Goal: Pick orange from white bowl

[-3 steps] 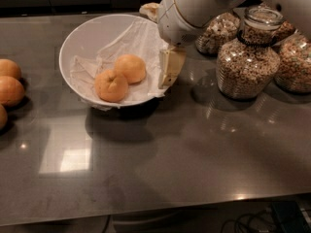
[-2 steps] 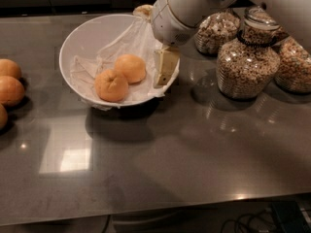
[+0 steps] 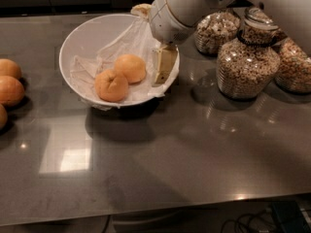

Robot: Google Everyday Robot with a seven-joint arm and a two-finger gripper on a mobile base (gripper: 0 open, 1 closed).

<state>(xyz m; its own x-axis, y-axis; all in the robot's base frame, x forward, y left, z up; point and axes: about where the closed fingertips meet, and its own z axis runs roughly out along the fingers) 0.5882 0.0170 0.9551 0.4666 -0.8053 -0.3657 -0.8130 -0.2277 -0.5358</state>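
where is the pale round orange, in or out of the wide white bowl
In: the pale round orange lies inside the wide white bowl; the gripper hangs beside it, not holding it.

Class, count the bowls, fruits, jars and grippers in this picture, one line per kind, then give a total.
White bowl: 1
Pale orange in the bowl: 1
Deeper-orange fruit beside it: 1
Loose fruits at far left: 3
Glass jars: 3
Gripper, inside the bowl's right rim: 1
Total: 10
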